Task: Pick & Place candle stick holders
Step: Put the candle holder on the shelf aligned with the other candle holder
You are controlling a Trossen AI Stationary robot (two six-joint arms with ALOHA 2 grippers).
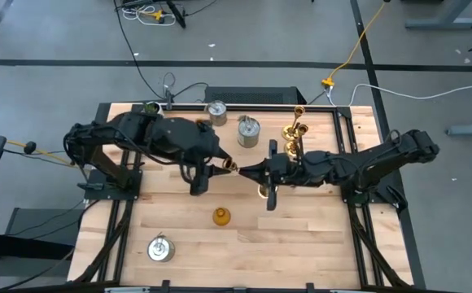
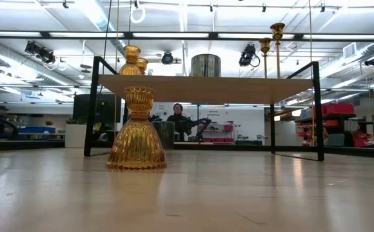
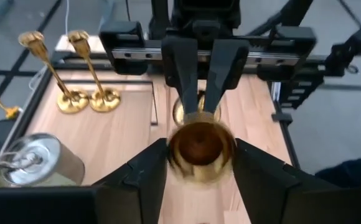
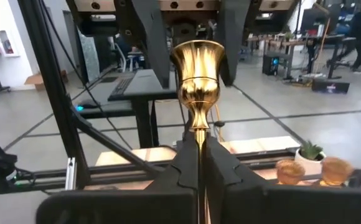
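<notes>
Pale wooden slatted table (image 1: pixel 301 236): fills the centre of the high view.

Wooden rack with black wire sides (image 2: pixel 206 88): upper middle of the low view; carries amber holders, a metal can and tall brass sticks.

Silver-grey metal can-shaped holders: two at top centre (image 1: pixel 248 131), (image 1: pixel 216 111), one at lower left (image 1: pixel 160 248).

Two shiny gold brass candle sticks with flared bases (image 1: pixel 295 129): top centre-right, standing side by side.

Amber-orange ribbed glass holder (image 1: pixel 220 216): lower centre, upright, alone.

Gold brass goblet-shaped holder (image 4: pixel 198 78): mid-frame between both arms. The right gripper (image 4: pixel 199 163) is clenched on its stem; the left gripper (image 3: pixel 200 167) has its fingers spread at either side of the cup.
</notes>
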